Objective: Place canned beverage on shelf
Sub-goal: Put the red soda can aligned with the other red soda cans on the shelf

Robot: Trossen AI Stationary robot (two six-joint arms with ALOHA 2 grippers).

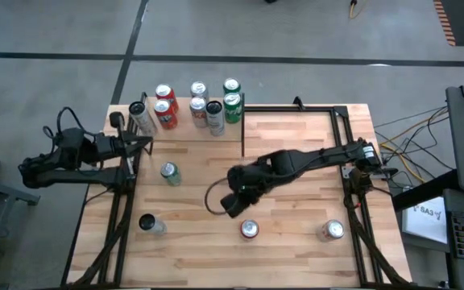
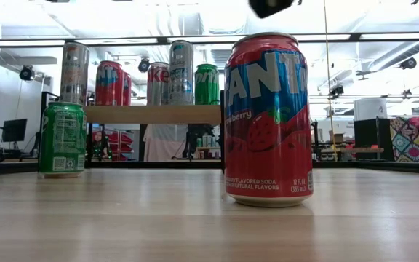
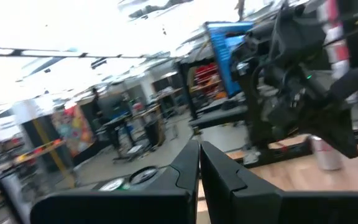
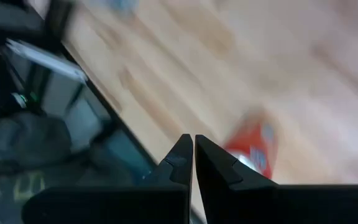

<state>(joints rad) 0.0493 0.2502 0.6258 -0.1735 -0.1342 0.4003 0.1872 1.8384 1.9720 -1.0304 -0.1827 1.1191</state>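
Shelf point(image 1: 185, 133): far-left corner of the counter point(image 1: 296, 153), light board w/ black posts; approx 7 cans standing on it, packed close.
Done so far: those shelf cans look placed, judging by how they sit.
Left to do: 4 cans on the counter – green-top can point(image 1: 168, 172) near the left side, dark-top can point(image 1: 148, 224) front-left, red can point(image 1: 250, 229) front-centre, another can point(image 1: 332, 231) front-right. My guess: over halfway.
Right gripper point(image 1: 230, 203): over mid-counter, just behind the red can, fingers pressed together, carrying nothing. Right wrist view has the red can just past its fingertips.
Left gripper point(image 1: 145, 145): at the shelf's near edge, fingers together, empty; moving slowly.
Next, prob.: right gripper needs to spread before it can take the red can.
Labels, low view: red can point(image 2: 268, 120) reads "ANT" in big letters – likely Fanta – plus "FLAVORED SODA", "NATURAL FLAVORS", strawberry pic. Green can point(image 2: 62, 139): small print, unreadable. Shelf cans: partial "ke" on one point(image 2: 158, 84), rest can't read.
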